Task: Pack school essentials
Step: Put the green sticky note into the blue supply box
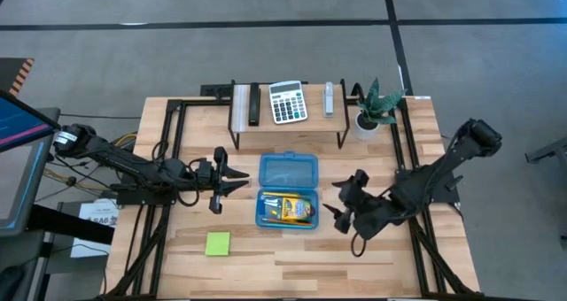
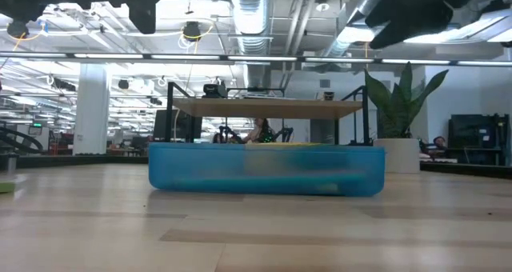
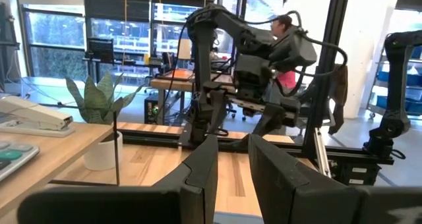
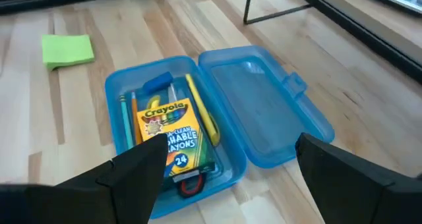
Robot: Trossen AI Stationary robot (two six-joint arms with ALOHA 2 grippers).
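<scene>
A blue plastic pencil case (image 1: 287,190) lay open at the centre of the wooden counter (image 1: 292,257), its empty lid (image 4: 264,112) hinged back toward twelve o'clock. Inside the tray sat a yellow-green Crayola crayon box (image 4: 173,140), with a yellow pencil (image 4: 203,116) along one side, a teal pencil or pen (image 4: 124,124) along the other, a blue eraser-like piece (image 4: 157,84) at one end, and a red loop, seemingly a scissors handle (image 4: 190,185), at the other.

A lime sticky-note pad (image 1: 218,243) lay alone on the counter at about eight o'clock from the case, well apart from it.

The right pincer (image 1: 342,200) hung at three o'clock from the case, just beside it, fingers spread wide and holding nothing. The left pincer (image 1: 232,181) hung at nine o'clock from the case, fingers (image 3: 201,174) narrowly parted with nothing between them.

Toward twelve o'clock, a low raised shelf (image 1: 288,128) carried a grey-white calculator (image 1: 287,101) and a stapler (image 1: 329,97). A small potted plant (image 1: 372,111) stood at the shelf's three o'clock end. A person (image 3: 285,53) in pink showed in the room beyond.
</scene>
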